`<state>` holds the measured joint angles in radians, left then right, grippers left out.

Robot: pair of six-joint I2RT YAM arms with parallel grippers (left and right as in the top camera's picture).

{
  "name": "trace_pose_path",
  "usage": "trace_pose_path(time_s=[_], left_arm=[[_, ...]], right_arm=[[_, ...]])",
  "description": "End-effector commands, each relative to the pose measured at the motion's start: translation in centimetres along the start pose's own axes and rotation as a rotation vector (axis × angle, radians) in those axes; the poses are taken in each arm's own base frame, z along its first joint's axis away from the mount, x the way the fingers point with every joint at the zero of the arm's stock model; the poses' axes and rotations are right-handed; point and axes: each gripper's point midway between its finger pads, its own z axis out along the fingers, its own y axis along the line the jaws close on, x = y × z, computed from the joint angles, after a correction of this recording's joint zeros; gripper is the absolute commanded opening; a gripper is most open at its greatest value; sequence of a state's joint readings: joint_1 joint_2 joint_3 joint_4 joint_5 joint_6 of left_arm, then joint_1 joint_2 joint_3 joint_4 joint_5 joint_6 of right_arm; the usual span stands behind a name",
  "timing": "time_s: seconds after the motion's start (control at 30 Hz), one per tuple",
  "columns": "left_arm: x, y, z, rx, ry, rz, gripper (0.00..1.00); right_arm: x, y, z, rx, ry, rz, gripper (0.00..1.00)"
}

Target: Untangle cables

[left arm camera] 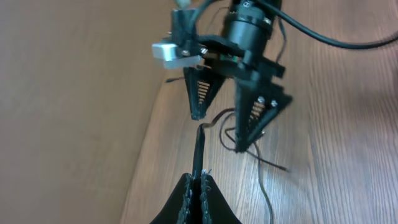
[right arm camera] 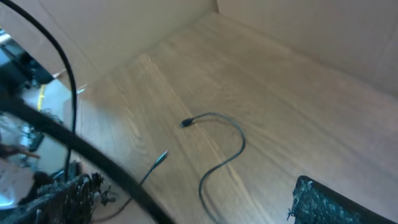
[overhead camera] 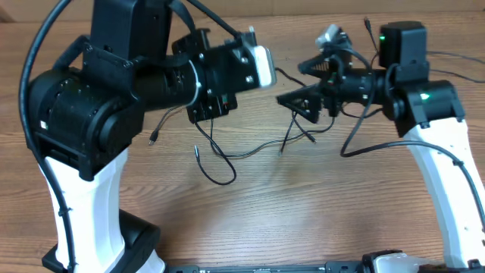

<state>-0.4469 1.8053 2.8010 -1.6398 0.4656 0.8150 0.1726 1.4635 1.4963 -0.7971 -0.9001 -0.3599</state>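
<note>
One cable (left arm camera: 199,149) pinched in left jaws | right jaws spread, just beside

**Left arm** (overhead camera: 83,114) and **right arm** (overhead camera: 445,176): white lower links, rounded black joint housings, and thick black wiring (overhead camera: 29,64) looped alongside. Green lights (overhead camera: 426,96) glow on the right arm. **Right gripper** (left arm camera: 219,130): black triangular fingers (left arm camera: 202,87) with ribbed slots and small screws. A silver camera block (left arm camera: 173,53) sits at the wrist.
</note>
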Motion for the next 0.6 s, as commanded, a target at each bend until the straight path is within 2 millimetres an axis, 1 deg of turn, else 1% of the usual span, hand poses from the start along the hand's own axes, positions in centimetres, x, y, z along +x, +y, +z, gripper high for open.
trace_pose_path(time_s=[0.0,0.17,0.27,0.37,0.57], left_arm=[[1.0,1.8,-0.1,-0.053,0.017,-0.147,0.04],[1.7,3.9,-0.9,-0.122,0.006,-0.274,0.04],[2.5,5.1,-1.4,-0.159,0.011,-0.323,0.04],[3.1,5.7,-1.8,-0.182,0.022,-0.335,0.04],[3.7,6.0,-1.4,-0.178,0.04,-0.313,0.04]], right_arm=[[-0.5,0.1,0.3,0.036,-0.003,0.007,1.0],[-1.3,0.7,0.9,0.021,-0.024,-0.032,1.0],[-2.0,-0.1,0.8,0.067,-0.044,0.0,1.0],[-2.6,-0.6,0.7,0.092,-0.064,-0.01,1.0],[-4.2,-0.1,0.2,0.098,-0.117,-0.073,1.0]])
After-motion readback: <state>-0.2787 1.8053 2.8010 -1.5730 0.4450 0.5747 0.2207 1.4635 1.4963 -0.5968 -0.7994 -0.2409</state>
